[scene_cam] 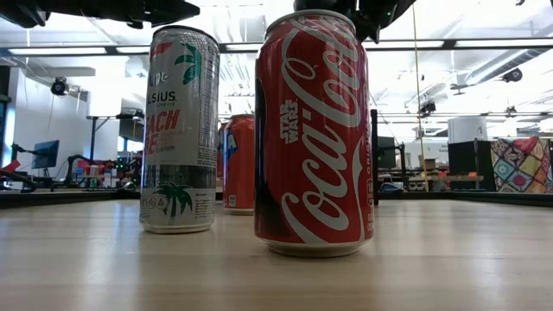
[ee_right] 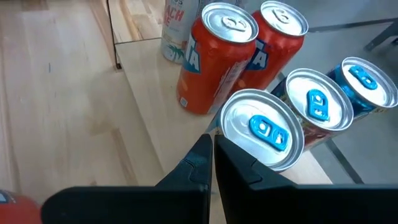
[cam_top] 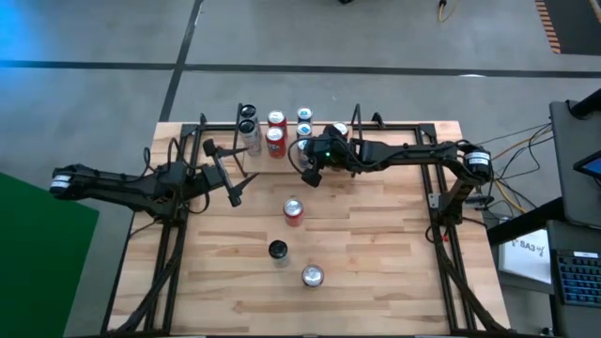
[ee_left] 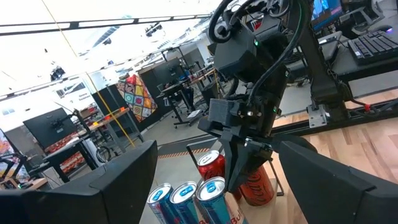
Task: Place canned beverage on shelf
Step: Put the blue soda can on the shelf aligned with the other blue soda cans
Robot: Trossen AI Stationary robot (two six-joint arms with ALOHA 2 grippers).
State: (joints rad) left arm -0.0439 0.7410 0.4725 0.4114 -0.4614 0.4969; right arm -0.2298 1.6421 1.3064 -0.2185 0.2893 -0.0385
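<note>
The shelf stands at the table's far edge and holds several upright cans: two orange-red ones, blue-tabbed ones and two pale tall ones. My right gripper is shut and empty. It slants down just in front of the nearest blue-tabbed can. My left gripper hangs open at the table's left, above the surface and holding nothing. Three cans stand on their bases on the table: a red cola can, a silver tall can and a red can behind them. My right gripper's shut fingertips stand right beside the rim of the nearest blue-tabbed can, coming slanting down from the table's right side. Whether they touch the can I cannot tell.
Black side frames run along the table's left and right edges. The wooden tabletop between the loose cans and the right frame is bare. Room furniture and monitors show beyond the table.
</note>
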